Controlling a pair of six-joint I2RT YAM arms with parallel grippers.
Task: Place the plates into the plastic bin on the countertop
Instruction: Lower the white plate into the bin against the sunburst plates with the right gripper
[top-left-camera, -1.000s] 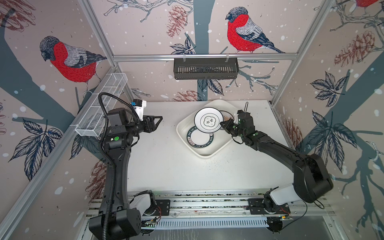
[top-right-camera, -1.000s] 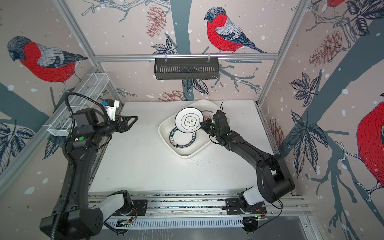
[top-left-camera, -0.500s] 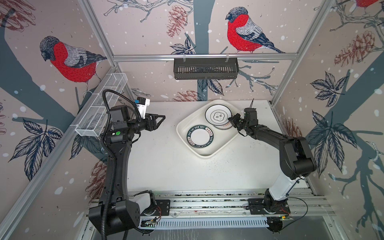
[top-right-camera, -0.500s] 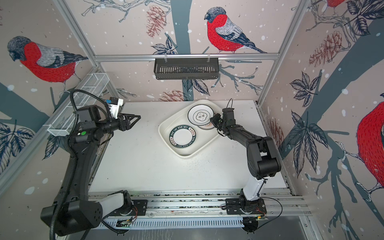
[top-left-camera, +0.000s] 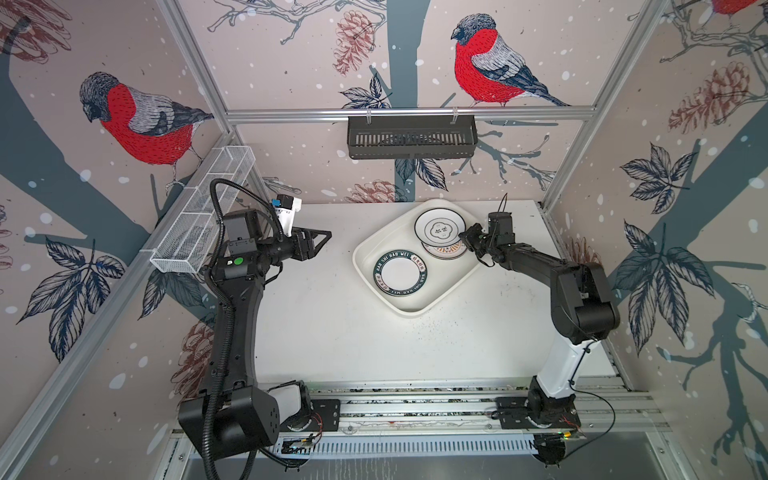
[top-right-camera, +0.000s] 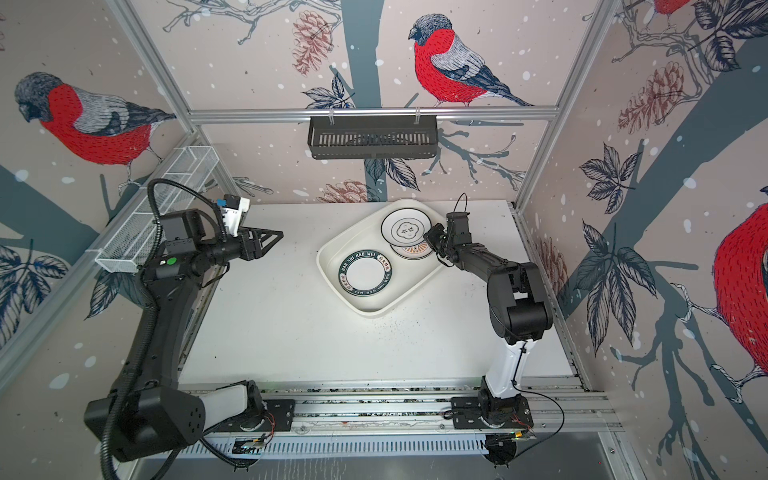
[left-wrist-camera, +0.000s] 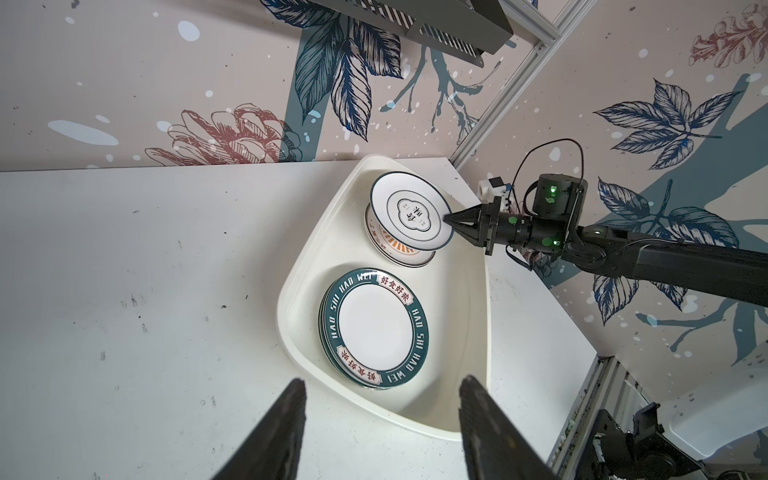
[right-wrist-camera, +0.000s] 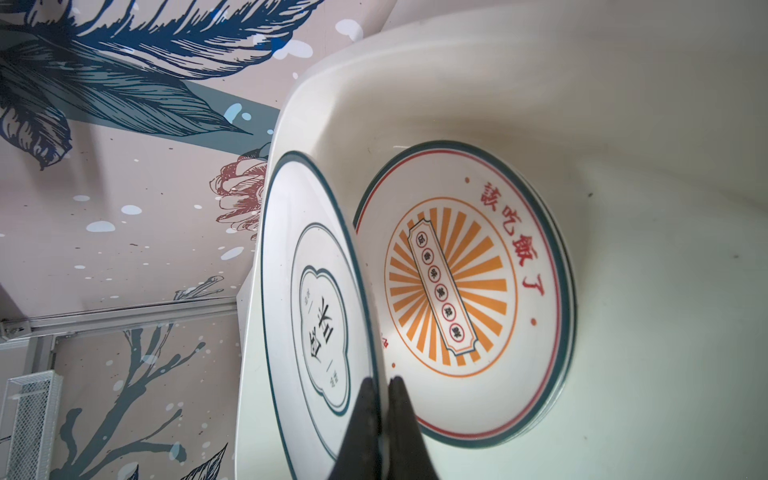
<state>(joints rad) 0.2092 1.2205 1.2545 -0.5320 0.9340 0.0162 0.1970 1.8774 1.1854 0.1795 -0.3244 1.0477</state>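
Jaws on the left arm stand apart with nothing between them, raised over the bare surface and well apart from the plastic bin. No hazard from that side unless it swings in while the other arm works.

Bin sits toward the back right of the surface. Green-lettered plates lie stacked flat in its nearer left part; count in the stack not readable.

Further right, sunburst plates lie stacked near the bin's far wall. Emblem plate hangs over them, offset toward that wall. Whether its far edge touches the stack, I cannot tell.

Right arm: jaws clamped on the emblem plate's near rim, narrow tips only, all the plate's weight hanging out beyond the pinch.

Likely trouble, by my reading:
- Plate pivots or slips in so small a grip and drops on the stack, risking a chip.
- Release while offset: plate lands off-centre, slides and ends up propped against the wall.
- Lowering further back: far edge catches the bin wall and levers the plate out of the jaws.
- Withdrawing before the jaws part fully drags the plate along.
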